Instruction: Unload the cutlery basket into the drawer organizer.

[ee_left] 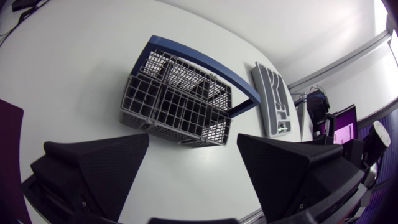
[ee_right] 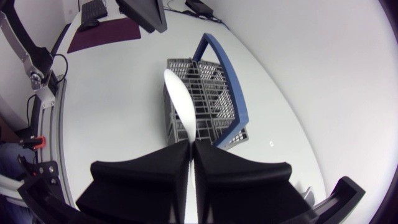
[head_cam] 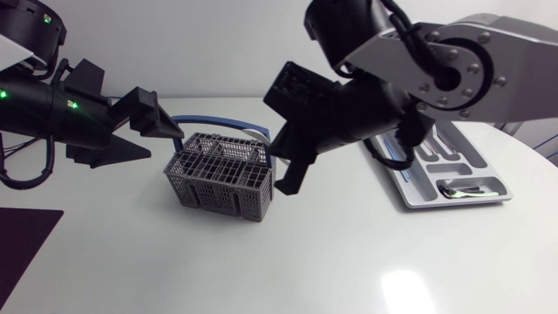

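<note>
The grey wire cutlery basket [head_cam: 218,179] with its blue handle [head_cam: 187,119] stands mid-table. My left gripper [head_cam: 161,129] hovers just above the basket's left end, open and empty; from its own wrist view [ee_left: 193,168] the basket [ee_left: 177,102] lies ahead between the spread fingers. My right gripper [head_cam: 288,174] hangs at the basket's right end. In the right wrist view it [ee_right: 189,149] is shut on a flat silver piece of cutlery [ee_right: 180,106] with a rounded end, which sticks out ahead over the basket [ee_right: 208,109]. The grey drawer organizer [head_cam: 410,196] lies at the right.
The organizer holds a shiny piece of cutlery [head_cam: 466,189] in its nearest compartment. A dark mat [head_cam: 22,249] lies at the table's front left corner. The organizer [ee_left: 268,93] shows beyond the basket in the left wrist view. My left gripper's fingertip [ee_right: 146,12] shows beyond the basket.
</note>
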Controlling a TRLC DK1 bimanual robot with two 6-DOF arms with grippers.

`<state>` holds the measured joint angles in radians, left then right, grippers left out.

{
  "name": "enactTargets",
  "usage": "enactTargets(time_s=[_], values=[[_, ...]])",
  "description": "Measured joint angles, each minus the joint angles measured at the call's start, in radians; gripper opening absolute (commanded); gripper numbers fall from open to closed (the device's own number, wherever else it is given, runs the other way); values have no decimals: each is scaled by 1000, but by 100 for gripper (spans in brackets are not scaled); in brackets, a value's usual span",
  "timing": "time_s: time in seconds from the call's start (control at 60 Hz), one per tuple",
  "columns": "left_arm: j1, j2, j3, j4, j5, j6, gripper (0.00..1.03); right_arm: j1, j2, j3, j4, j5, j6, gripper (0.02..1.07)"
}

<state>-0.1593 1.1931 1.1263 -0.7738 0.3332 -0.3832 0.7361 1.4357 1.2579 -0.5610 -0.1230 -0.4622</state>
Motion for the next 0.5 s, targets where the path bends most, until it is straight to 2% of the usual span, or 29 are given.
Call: enactTargets(time_s=[0.183,0.5], values=[[-17,-1,-28,7,-29,126,100,-114,-50,-52,-116,-76,-96,8],[-53,-1,-101,57,-82,269,100,-278,-109,-160,-253,-87,-328,8]])
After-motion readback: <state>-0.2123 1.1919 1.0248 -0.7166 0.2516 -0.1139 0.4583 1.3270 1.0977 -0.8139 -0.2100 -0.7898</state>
